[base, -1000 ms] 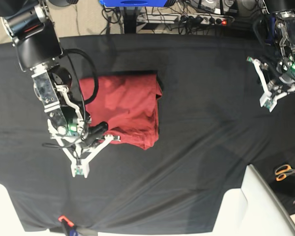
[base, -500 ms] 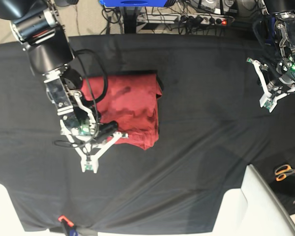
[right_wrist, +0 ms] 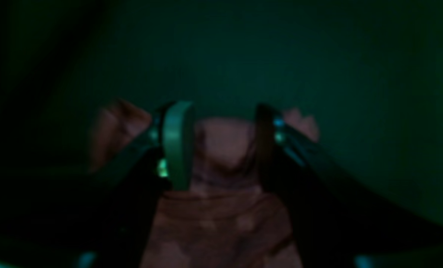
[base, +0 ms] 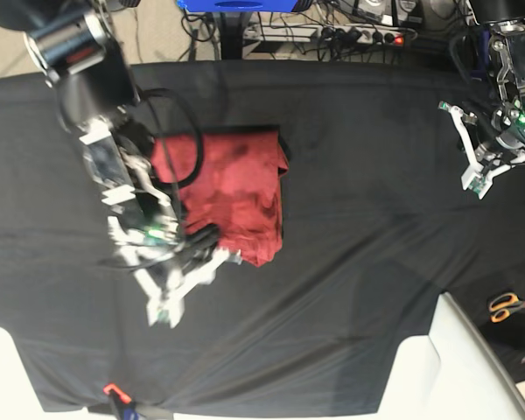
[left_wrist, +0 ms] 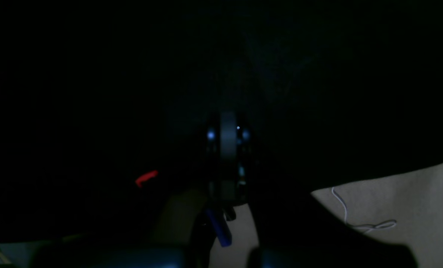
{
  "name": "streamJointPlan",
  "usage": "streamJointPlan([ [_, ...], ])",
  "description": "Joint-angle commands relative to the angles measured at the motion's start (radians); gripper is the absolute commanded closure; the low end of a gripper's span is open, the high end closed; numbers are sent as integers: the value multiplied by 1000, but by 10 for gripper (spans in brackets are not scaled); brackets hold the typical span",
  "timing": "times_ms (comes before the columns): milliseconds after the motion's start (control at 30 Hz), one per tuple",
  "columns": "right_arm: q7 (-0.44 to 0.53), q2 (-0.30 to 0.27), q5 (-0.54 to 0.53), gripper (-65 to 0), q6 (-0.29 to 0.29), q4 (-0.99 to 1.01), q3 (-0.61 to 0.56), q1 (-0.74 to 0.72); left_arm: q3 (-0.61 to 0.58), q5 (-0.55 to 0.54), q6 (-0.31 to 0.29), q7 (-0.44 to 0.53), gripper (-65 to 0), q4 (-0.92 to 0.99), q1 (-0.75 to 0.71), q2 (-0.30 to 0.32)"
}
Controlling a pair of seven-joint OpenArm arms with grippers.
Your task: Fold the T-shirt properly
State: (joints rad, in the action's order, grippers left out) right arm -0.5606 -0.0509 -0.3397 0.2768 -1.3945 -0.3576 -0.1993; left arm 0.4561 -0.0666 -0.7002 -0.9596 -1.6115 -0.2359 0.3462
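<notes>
Black cloth (base: 359, 262) covers table; cables (base: 350, 35) behind it

The left wrist view is almost wholly black: the left gripper (left_wrist: 227, 149) shows only as a faint grey shape with two small blue lights, and the worktop beneath it cannot be made out. The right wrist view is dim, green-tinted and out of focus; the T-shirt (right_wrist: 221, 208) is a soft brownish mass running off the bottom edge, and whether the jaws of the right gripper (right_wrist: 221, 149) touch it cannot be told. In the base view the right arm (base: 131, 210) is smeared by motion and covers the T-shirt's near edge. Scissors (base: 510, 305) lie half cut off at the right border.
</notes>
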Motion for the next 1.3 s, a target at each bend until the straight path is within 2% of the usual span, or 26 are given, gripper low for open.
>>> streamJointPlan([
  [0,37,-40,11,-192,11,-72,29,7,7,-3,2,29,0,-36,-9,17],
  [67,43,-89,11,-125,3,-177,36,64,7,-3,2,127,0,-74,-62,3],
  [167,61,-203,11,0,-21,-306,1,174,7,-3,2,288,0,-126,-159,-35],
  [233,123,-264,11,-6,-60,-386,-14,268,7,-3,2,357,0,-137,-205,-74],
  [267,184,-295,11,-6,-75,-423,-14,327,7,-3,2,387,0,-137,-228,-92],
  [367,348,-355,11,-2,-77,-471,-2,467,7,-3,2,446,0,-137,-276,-128],
  [433,360,-361,11,-3,-43,-472,48,542,-15,4,2,491,0,-137,-308,-144],
  [500,347,-358,11,-3,-9,-469,118,614,-79,7,2,557,0,-131,-362,-131],
  [567,348,-355,11,-3,9,-477,168,677,-141,7,2,624,0,-128,-408,-103],
  [667,348,-355,11,-3,8,-512,231,774,-194,7,2,700,0,-89,-458,-80],
  [933,348,-355,11,-2,11,-518,246,983,-211,11,2,716,0,130,-494,-83],
  [1033,348,-353,11,-2,11,-517,245,1064,-219,90,2,750,0,207,-517,-91],
  [1100,340,-350,11,-2,11,-515,236,1102,-257,162,2,833,0,261,-546,-103],
  [1167,270,-318,9,-3,11,-486,226,1116,-303,219,2,901,0,330,-558,-105],
  [1233,193,-300,9,-3,11,-421,231,1096,-360,247,2,925,0,422,-549,-109],
  [1267,161,-297,9,-3,11,-365,223,1072,-395,245,35,931,0,480,-535,-109],
])
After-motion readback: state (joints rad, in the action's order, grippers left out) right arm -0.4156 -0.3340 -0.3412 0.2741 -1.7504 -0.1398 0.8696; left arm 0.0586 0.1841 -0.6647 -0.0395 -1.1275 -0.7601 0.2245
